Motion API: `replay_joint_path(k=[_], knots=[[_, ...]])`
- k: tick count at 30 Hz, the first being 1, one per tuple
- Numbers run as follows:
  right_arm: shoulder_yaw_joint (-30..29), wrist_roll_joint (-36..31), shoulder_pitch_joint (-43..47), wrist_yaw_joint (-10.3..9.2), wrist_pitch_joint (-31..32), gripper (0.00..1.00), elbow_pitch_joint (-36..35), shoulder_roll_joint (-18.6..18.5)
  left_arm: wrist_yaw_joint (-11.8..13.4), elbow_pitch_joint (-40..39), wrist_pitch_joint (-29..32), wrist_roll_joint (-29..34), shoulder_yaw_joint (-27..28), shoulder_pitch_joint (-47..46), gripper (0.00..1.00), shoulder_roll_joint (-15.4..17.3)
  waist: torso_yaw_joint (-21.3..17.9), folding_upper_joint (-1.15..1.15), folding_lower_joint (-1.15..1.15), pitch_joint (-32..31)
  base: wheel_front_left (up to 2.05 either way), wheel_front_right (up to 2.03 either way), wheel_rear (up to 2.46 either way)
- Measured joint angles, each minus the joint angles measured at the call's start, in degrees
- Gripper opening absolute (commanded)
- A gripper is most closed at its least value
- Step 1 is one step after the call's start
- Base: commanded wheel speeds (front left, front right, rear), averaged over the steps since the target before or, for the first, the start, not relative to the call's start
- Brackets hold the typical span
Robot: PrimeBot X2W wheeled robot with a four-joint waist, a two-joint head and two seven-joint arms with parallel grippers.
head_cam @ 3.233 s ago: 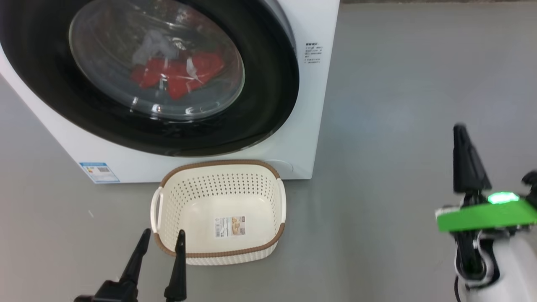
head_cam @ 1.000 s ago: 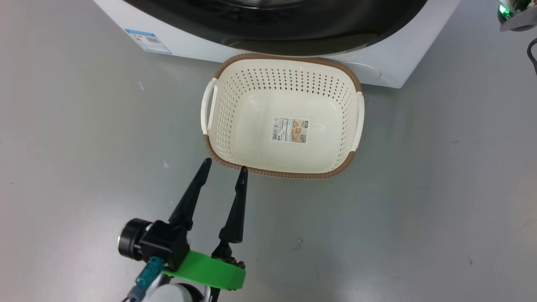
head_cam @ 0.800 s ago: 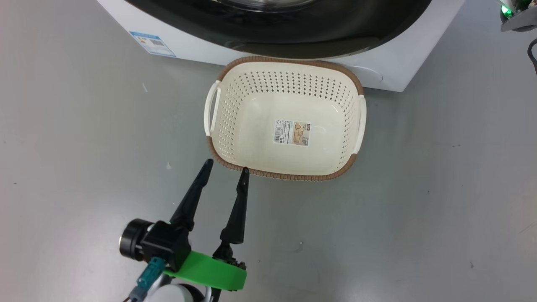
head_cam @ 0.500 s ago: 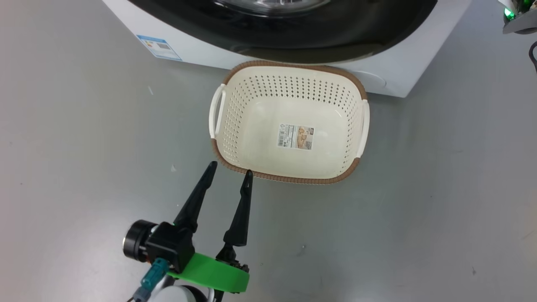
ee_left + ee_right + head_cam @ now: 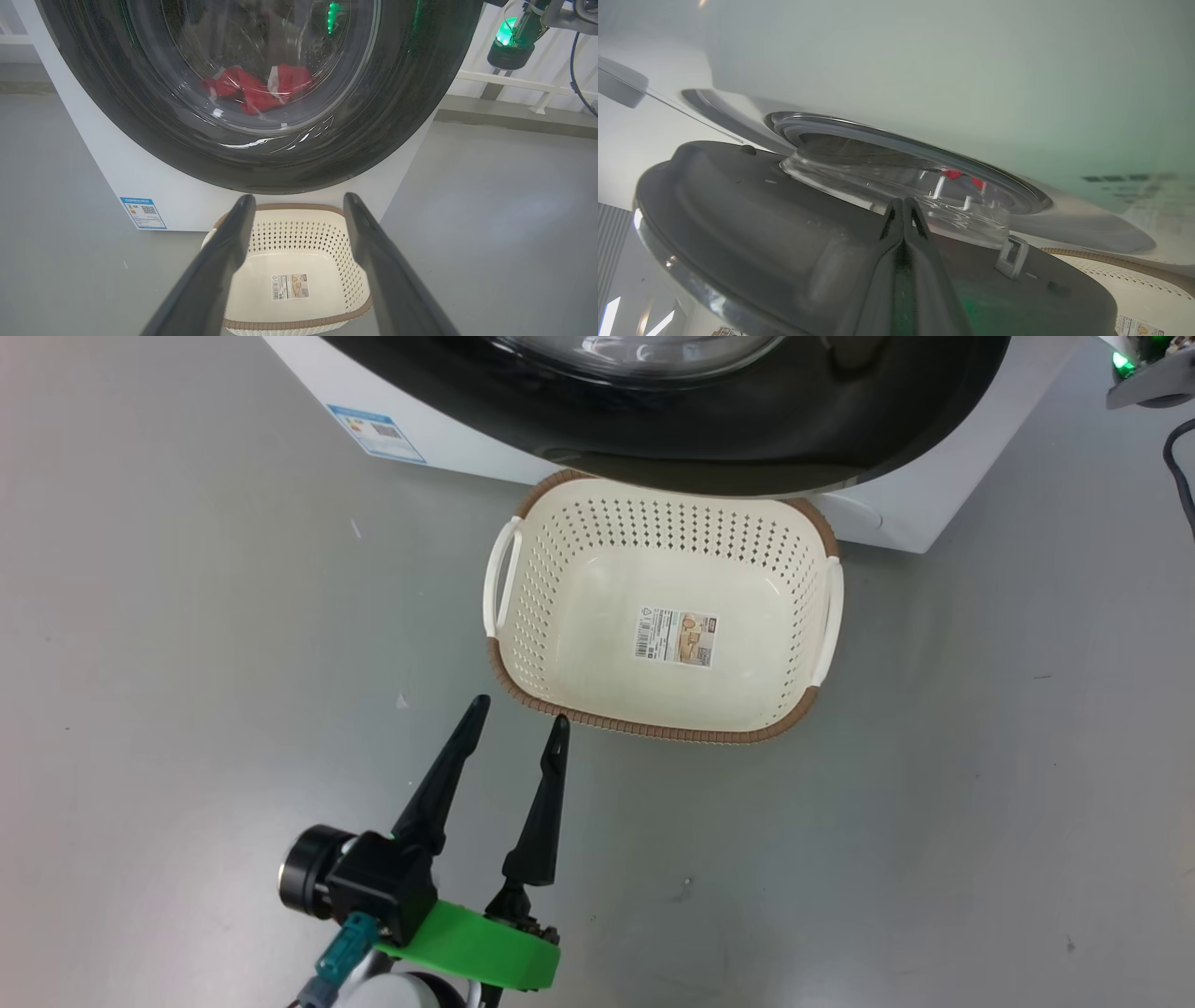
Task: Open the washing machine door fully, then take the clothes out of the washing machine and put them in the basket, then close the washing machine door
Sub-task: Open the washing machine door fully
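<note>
One step underway: my clenched right gripper [image 5: 903, 212] sits behind the ajar door [image 5: 738, 224], left gripper [image 5: 520, 709] hangs spread beside the basket [image 5: 653, 733], clothes [image 5: 261, 91] lie in the washer [image 5: 140, 177]; next I must swing the door wide.

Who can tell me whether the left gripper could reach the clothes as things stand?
Probably not: the washing machine door, barely ajar, stands with its glass between the open left gripper and the clothes.

Grey floor [image 5: 187, 616] — basket [image 5: 644, 730], washing machine [image 5: 896, 513]
</note>
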Motion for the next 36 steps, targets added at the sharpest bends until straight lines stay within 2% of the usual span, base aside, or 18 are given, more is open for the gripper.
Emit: replay_joint_path(k=[10,23,36], knots=[[0.43,-0.08,2.16,0.00,3.04,0.00,-2.68,0.60,0.53,-0.16,0.00,-0.41,-0.16,-0.01,1.00,0.00,-0.18,0.00,0.00,-0.38,0.00,0.00,0.00],[4.06,-0.54,13.20,0.00,7.58,0.00,-11.22,2.87,0.52,0.12,0.00,-0.38,0.02,1.75,1.00,0.01,-0.55,0.00,0.00,-5.54,0.00,0.00,0.00],[7.65,-2.04,22.37,-0.01,10.01,0.00,-17.94,4.23,0.46,0.09,0.00,-0.38,1.27,6.77,1.00,0.04,2.03,0.00,0.00,-10.94,0.00,0.00,0.00]])
